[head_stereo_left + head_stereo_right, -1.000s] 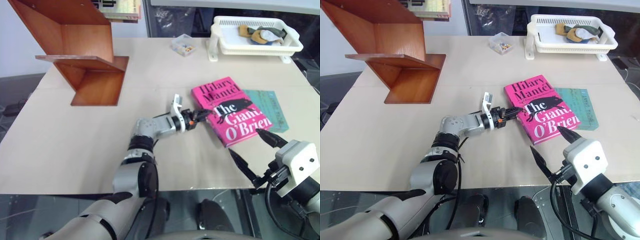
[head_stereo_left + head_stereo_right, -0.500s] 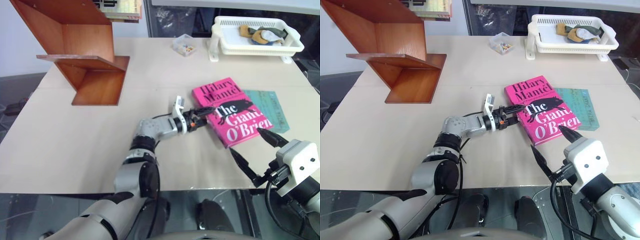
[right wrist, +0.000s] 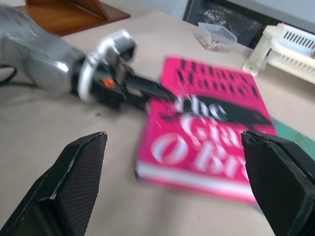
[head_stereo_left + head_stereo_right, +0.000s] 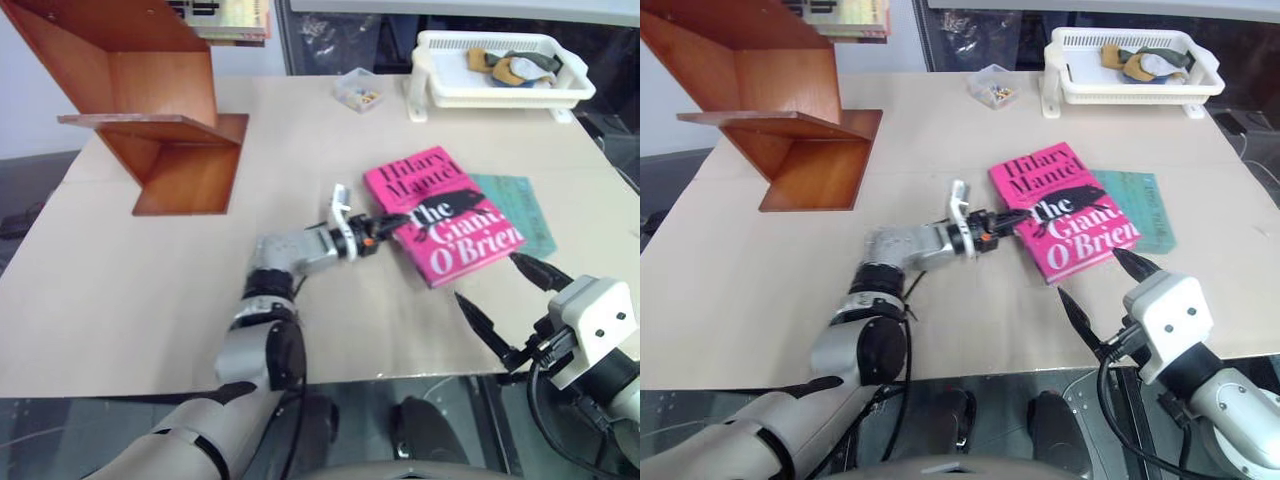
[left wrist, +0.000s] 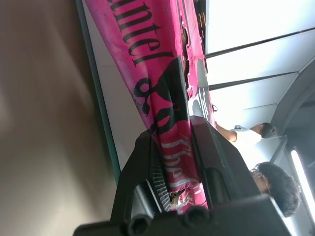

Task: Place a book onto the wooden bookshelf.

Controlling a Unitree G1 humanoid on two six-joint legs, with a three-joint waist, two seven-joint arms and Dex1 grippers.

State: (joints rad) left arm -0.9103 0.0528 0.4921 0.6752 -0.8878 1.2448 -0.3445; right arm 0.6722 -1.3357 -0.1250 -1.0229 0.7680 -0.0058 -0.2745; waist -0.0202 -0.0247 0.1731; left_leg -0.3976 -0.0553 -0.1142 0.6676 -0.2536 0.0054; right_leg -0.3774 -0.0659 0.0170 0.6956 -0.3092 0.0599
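Observation:
The bright pink book lies flat on the table, right of centre, its cover up. My left gripper reaches level to the book's near-left edge and is shut on it. In the left wrist view the two black fingers clamp the pink cover between them. My right gripper hovers open near the table's front edge, just before the book. Its wide-spread fingers frame the book with nothing between them. The wooden bookshelf stands at the table's far left, apart from both grippers.
A thin teal book lies partly under the pink one on its right. A white basket tray with small items and a small clear box sit at the back. Other books rest atop the shelf. A person stands beyond the table.
My left gripper was already nearly shut at the book's edge and has closed on it. The camera has shifted slightly. The right gripper has kept still.

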